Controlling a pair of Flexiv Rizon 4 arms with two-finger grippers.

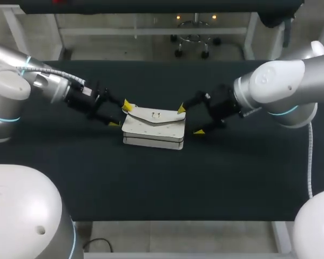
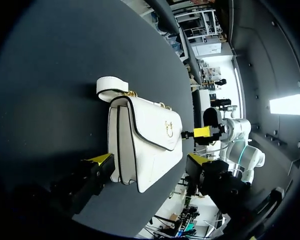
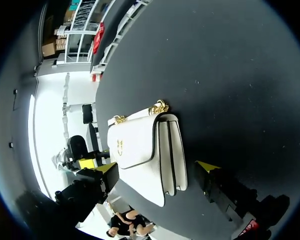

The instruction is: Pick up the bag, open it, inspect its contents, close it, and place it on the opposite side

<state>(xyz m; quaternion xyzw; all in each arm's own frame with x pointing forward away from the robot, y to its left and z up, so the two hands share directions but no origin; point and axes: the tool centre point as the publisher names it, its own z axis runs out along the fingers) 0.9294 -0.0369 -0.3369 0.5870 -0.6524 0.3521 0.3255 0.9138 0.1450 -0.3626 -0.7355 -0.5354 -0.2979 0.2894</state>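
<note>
Both the left gripper point(image 1: 121, 114) and the right gripper point(image 1: 189, 120) stand fingers apart at opposite ends of the bag point(image 1: 154, 132), apparently stiff, light and slick; grip its firm ends, not the flap point(image 1: 154, 115).

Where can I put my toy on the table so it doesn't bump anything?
The wide bare strip of table between the bag and the near edge is free. So is the strip behind the bag, toward the far edge. It's crowded at the bag's two ends, where the left gripper and right gripper sit.

Left tool point(image 1: 120, 114), right tool point(image 1: 189, 120): both spread
</note>
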